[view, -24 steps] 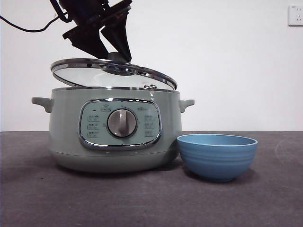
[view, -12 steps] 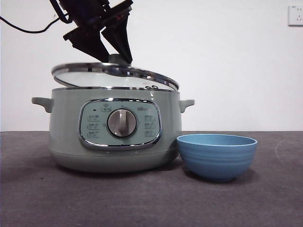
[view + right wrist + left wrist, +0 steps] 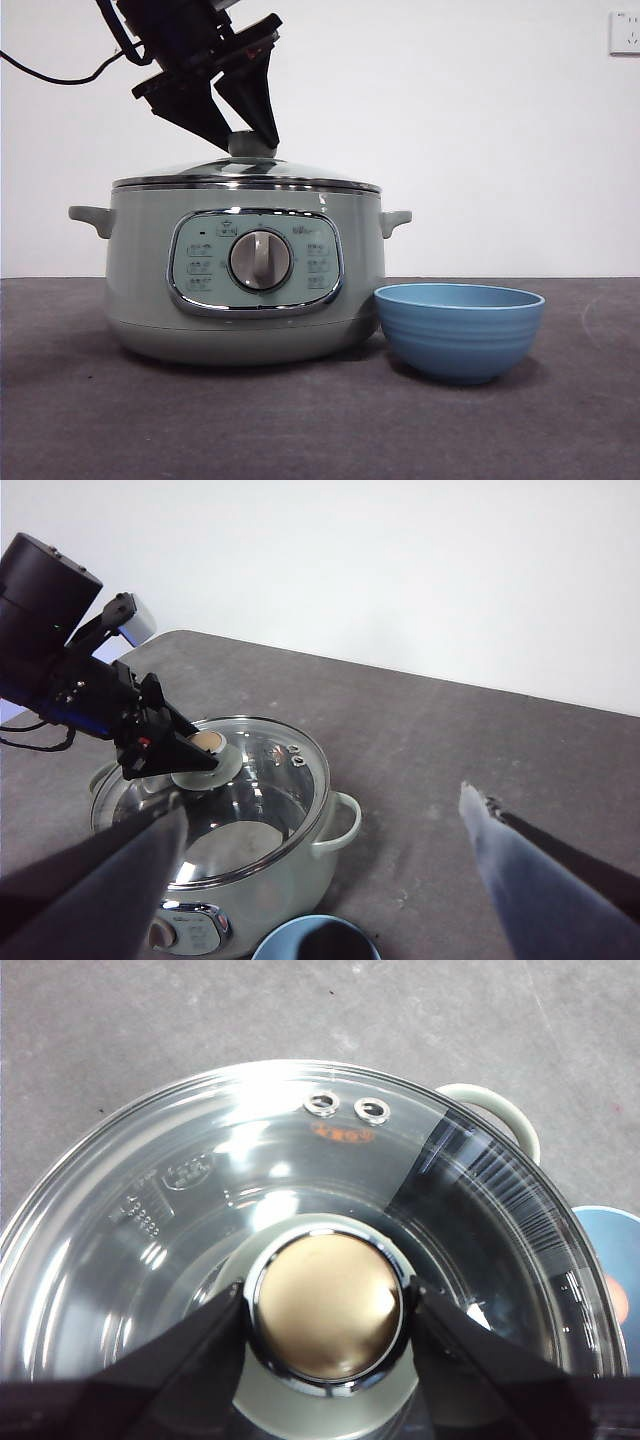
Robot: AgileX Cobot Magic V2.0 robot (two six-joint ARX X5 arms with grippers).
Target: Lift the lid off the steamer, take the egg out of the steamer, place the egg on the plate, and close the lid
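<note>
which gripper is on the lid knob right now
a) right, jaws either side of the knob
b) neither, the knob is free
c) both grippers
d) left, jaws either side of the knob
d: the left wrist view shows the left gripper with its jaws closed against both sides of the lid knob, lid seated on the steamer; the right gripper hangs open, apart from it.

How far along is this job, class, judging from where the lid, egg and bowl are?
Nearly done. The lid sits level on the steamer, so closing looks complete. In hand: the left gripper has its jaws on either side of the lid's knob. The bowl stands right of the steamer; the left wrist view shows part of its inside, with the egg in it. Left: release and pull away. The right gripper waits, jaws open.
</note>
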